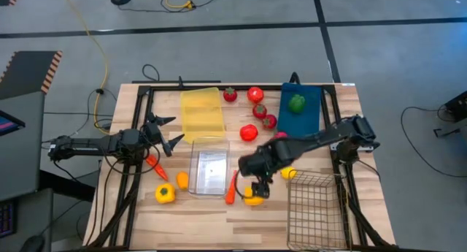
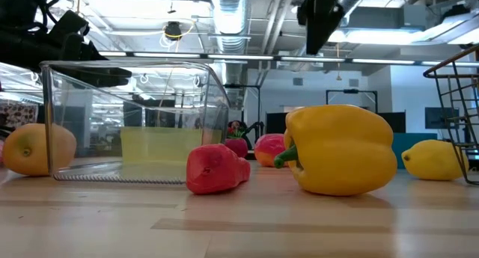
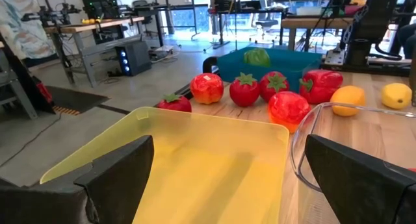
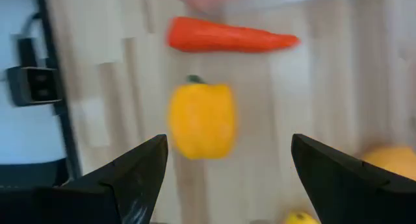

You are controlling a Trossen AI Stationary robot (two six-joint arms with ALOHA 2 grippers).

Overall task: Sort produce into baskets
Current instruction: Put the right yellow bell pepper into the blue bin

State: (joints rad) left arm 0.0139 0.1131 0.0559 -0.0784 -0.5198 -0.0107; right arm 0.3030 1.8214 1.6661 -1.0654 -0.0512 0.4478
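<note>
Right gripper (image 1: 257, 191) is hovering spread over a yellow pepper (image 1: 253, 200) on the wood table (image 1: 219, 226), beside the carrot (image 1: 232, 188). Left gripper (image 1: 171, 132) is waiting spread by the yellow bin (image 1: 201, 113). Beyond: grey floor (image 1: 241, 55), cables, desks.

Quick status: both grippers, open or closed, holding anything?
Left gripper: open, empty, beside the yellow bin.
Right gripper: open, empty, above the yellow pepper.

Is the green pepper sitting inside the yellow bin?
No, the green pepper lies in the dark blue bin at the back of the table, while the yellow bin holds nothing in the high view.
</note>
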